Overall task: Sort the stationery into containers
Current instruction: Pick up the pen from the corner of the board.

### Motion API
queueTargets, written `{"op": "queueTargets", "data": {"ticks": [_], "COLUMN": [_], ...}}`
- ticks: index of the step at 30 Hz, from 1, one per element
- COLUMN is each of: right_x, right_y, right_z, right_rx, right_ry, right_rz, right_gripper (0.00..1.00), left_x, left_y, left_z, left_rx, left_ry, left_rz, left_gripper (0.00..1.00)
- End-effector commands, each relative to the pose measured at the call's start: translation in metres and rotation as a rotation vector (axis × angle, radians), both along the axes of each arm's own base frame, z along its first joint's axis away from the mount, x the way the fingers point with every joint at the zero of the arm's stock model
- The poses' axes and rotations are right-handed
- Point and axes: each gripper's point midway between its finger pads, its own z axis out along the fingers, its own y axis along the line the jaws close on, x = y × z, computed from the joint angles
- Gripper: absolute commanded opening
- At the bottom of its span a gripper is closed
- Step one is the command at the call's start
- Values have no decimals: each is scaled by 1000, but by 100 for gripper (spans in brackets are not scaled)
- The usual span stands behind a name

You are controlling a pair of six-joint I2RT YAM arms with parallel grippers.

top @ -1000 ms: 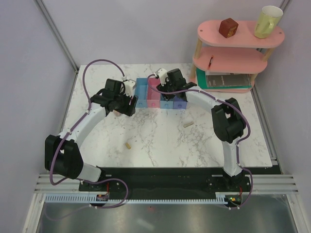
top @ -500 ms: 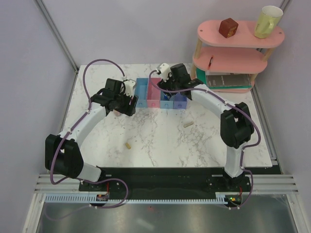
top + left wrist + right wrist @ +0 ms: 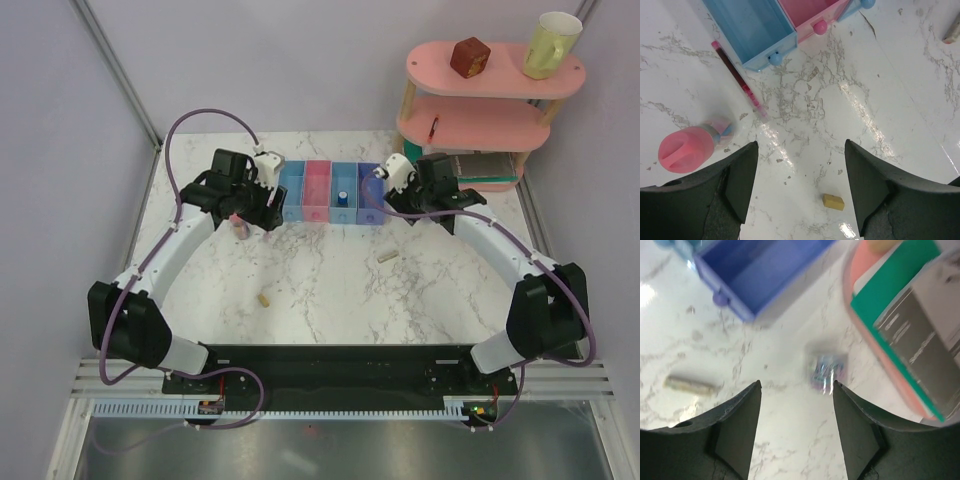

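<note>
The stationery [image 3: 264, 298] lay mostly outside the containers [image 3: 318, 188], and I place everything from that row of four bins. Left of the row, the pink cylinder [image 3: 685, 150] stood just beside my left gripper [image 3: 800, 160], whose fingers were apart with nothing between them. It sat outside one finger rather than in the gap, so a careless descent could have clipped its cap, tipped it and sent it rolling.

The thin red pen [image 3: 737, 80] lay flat just beside the leftmost bin's outer corner. Thin as it was on slick marble, it could have slid out of a pinch, or my finger could have knocked the bin.

In front of the row's left half lay one beige piece [image 3: 833, 201]. The tiny blue cylinder [image 3: 343, 196] was already in the third bin. In front of the right end lay the second beige piece [image 3: 690, 385].

Right of the row, my right gripper [image 3: 796, 390] hung with fingers spread and empty over the small clear tub [image 3: 827, 371], blurred in my wrist view. The tub sat near the pink shelf [image 3: 490, 118], which stood right of the row. A wide approach might have struck the shelf, and a smooth round tub could have squirted out of an off-centre squeeze.
</note>
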Motion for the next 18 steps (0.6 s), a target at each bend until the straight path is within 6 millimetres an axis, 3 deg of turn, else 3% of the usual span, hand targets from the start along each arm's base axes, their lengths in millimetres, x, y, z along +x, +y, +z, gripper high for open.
{"op": "queueTargets", "data": {"ticks": [1,2,5,10,13,14,16,18], "right_x": [-28,-34,-35,-31,-19,-10,-5,5], "right_y": [-15,-20,-37,-47,-53,-52,-49,-41], "right_z": [-11,-25,-31,-19,-5,13,24,48], "right_rx": [-22,-27,-11,72,215,265,360,476], "right_ry": [14,38,34,35,55,33,57,49], "right_rz": [55,47,-1,-103,-223,-247,-285,-326], "right_gripper": [67,67,66,64,62,62,62,62], "left_x": [-3,-3,-3,-3,-3,-5,-6,-6], "left_y": [-6,-6,-7,-9,-11,-12,-12,-13], "left_z": [27,29,32,34,35,34,36,37], "left_rx": [-15,-16,-11,-9,-12,-12,-13,-12], "left_ry": [-55,-57,-57,-56,-56,-51,-55,-60], "left_rz": [-61,-62,-70,-76,-80,-80,-83,-88], "left_gripper": [77,77,77,77,77,77,77,77]}}
